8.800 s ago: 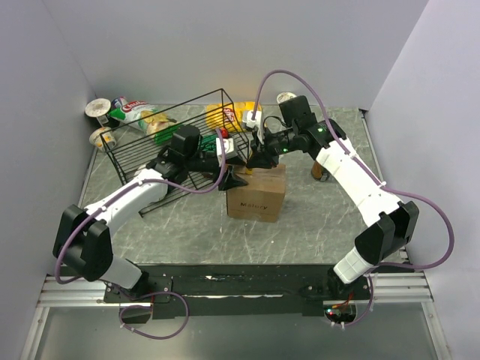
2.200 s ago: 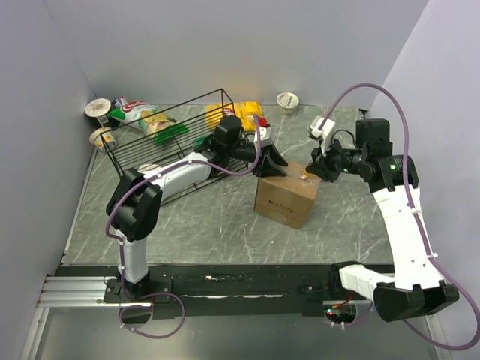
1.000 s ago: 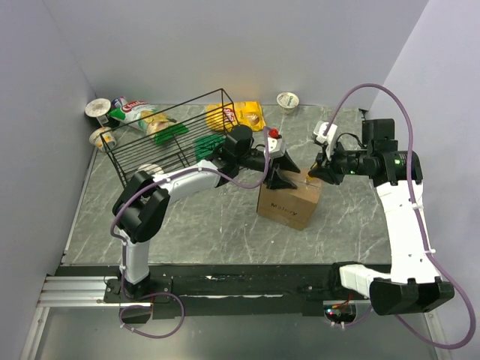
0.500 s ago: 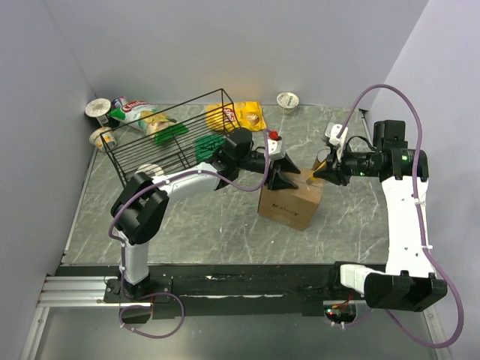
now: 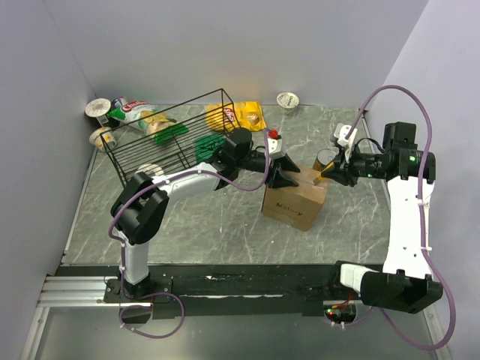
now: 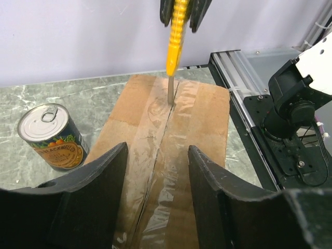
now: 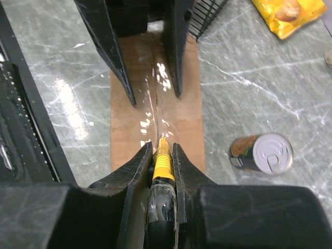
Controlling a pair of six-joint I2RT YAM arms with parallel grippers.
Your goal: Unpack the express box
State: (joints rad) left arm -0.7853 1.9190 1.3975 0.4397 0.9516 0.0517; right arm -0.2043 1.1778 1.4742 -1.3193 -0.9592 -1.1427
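Observation:
The express box is a brown carton with a taped seam, standing mid-table. My left gripper is open, its fingers planted on the box top on either side of the seam. My right gripper is shut on a yellow-handled cutter. The cutter has its blade tip in the seam near the box's right end. In the right wrist view the box lies ahead of my right gripper, and the tape behind the blade looks split.
A tin can lies just behind the box's right end. A black wire basket stands at the back left, with snack bags and cups beyond it. A yellow bag and a small cup sit at the back.
My right gripper has drawn the cutter rightward along the seam toward the box's right end. The box has shifted slightly right, and the can now shows. My left jaws have narrowed a little.

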